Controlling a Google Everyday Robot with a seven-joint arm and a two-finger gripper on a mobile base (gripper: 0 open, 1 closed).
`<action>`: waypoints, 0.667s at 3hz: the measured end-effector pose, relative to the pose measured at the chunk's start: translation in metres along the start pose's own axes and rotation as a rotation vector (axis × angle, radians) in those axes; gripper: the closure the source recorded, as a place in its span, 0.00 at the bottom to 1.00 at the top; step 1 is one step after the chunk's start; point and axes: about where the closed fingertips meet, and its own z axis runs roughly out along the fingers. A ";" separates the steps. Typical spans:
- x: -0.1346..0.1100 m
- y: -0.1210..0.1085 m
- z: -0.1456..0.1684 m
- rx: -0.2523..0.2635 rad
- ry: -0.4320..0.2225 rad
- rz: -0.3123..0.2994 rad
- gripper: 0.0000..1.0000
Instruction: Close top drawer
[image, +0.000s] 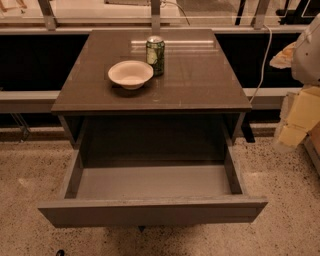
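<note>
Cabinet's glossy dark brown top (200, 85) has a white bowl (130, 74) sitting around the middle, and a green can (155, 55) standing upright just behind it to the right, close beside the rim. The gripper (295, 120) is off at the right, beside the cabinet.

top drawer (150, 212): grey-brown, flat handleless front, pulled well out, lighter grey interior. gripper (296, 120) apparently at right edge.

Dim, warm light from above. Glare streaks the worktop (200, 85) behind the can (155, 55); the bowl (130, 74) casts a soft shadow. The cavity above the top drawer (150, 214) lies dark. The gripper (296, 119), at the right edge, shows pale yellow.
</note>
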 end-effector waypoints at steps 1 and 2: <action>0.000 0.000 0.000 0.000 0.000 0.000 0.00; -0.001 -0.001 0.005 -0.018 -0.013 -0.008 0.00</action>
